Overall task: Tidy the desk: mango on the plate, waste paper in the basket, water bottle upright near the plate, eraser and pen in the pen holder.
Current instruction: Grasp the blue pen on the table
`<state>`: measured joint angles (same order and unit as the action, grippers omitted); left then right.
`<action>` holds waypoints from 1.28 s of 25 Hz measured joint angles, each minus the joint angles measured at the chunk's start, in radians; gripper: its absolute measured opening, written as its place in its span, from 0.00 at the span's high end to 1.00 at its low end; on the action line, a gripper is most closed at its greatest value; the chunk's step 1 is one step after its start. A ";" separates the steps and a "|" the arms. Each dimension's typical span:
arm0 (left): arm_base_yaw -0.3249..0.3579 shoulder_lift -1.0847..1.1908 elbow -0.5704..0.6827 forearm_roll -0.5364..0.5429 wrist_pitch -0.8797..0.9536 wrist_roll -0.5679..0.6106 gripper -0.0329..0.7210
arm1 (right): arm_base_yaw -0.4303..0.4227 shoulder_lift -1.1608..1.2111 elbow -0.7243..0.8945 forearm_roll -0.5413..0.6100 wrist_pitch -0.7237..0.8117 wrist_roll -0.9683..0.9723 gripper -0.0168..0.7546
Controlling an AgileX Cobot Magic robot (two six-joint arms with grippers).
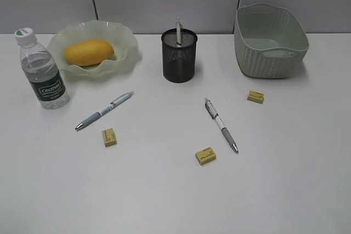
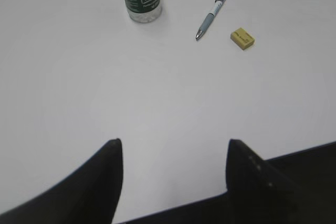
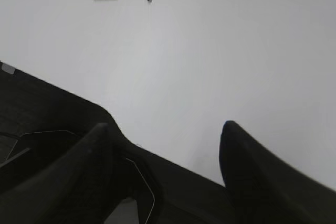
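The mango (image 1: 89, 51) is seated in the plate (image 1: 125, 41) at upper left of the exterior frame, the water bottle (image 1: 43, 72) stands upright beside it, and one pen (image 1: 178, 32) is already held in the pen holder (image 1: 179, 56) at centre; no waste paper is visible. Two pens, at left (image 1: 104, 110) and at centre right (image 1: 221, 125), and three erasers (image 1: 109, 137) (image 1: 205, 155) (image 1: 256, 97) are left on the desk (image 1: 164, 195). The left gripper (image 2: 173, 153) and right gripper (image 3: 165, 135) are spread wide and empty, and a flat pen may be rolled or pushed aside if the fingers are closed off-centre.

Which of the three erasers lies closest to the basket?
The eraser at the right, just in front of the basket. The other two erasers lie nearer the front edge, each beside a pen.
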<state>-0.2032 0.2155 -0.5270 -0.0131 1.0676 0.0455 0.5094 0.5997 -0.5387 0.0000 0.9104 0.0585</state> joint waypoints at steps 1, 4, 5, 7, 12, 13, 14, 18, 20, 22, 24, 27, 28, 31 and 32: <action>0.000 0.000 0.000 0.000 0.000 0.000 0.33 | 0.000 -0.022 0.009 0.000 -0.001 0.000 0.32; 0.000 0.000 0.000 0.000 0.000 0.000 0.33 | 0.000 -0.061 0.015 -0.010 -0.028 0.004 0.32; 0.000 0.000 0.000 0.000 0.000 0.000 0.33 | 0.000 -0.065 0.016 -0.017 -0.032 0.011 0.32; 0.000 0.000 0.000 0.000 0.000 0.000 0.33 | 0.000 -0.066 0.027 -0.024 -0.049 0.023 0.32; 0.000 0.000 0.000 0.000 0.000 0.000 0.33 | 0.000 -0.066 0.069 -0.026 -0.144 0.032 0.32; 0.000 0.000 0.000 0.000 0.000 0.000 0.33 | 0.000 -0.066 0.073 -0.026 -0.154 0.033 0.32; 0.000 0.000 0.000 0.000 0.000 0.000 0.33 | 0.000 -0.066 0.073 -0.026 -0.158 0.035 0.32; 0.000 0.000 0.000 0.000 0.000 0.000 0.33 | 0.000 -0.066 0.062 -0.013 -0.131 0.035 0.32; 0.000 0.000 0.000 0.000 0.000 0.000 0.33 | 0.000 -0.066 0.035 0.000 -0.073 0.036 0.32; 0.000 0.000 0.000 0.000 0.000 0.000 0.33 | 0.000 -0.066 0.014 -0.008 0.012 0.036 0.32; 0.000 0.000 0.000 0.000 0.000 0.000 0.33 | 0.000 -0.066 0.010 -0.011 0.082 0.037 0.32; 0.000 0.000 0.000 0.000 0.000 0.000 0.33 | 0.000 -0.066 0.010 -0.013 0.127 0.037 0.33; 0.000 0.000 0.000 0.000 0.000 0.000 0.33 | 0.000 -0.066 0.012 -0.013 0.129 0.037 0.33; 0.000 0.000 0.000 0.000 0.000 0.000 0.33 | 0.000 -0.066 0.031 -0.015 0.131 0.037 0.33; 0.000 0.000 0.000 0.000 -0.001 0.000 0.33 | 0.000 -0.066 0.032 -0.015 0.131 0.037 0.33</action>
<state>-0.2032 0.2155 -0.5270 -0.0131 1.0667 0.0455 0.5094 0.5336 -0.5065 -0.0145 1.0409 0.0954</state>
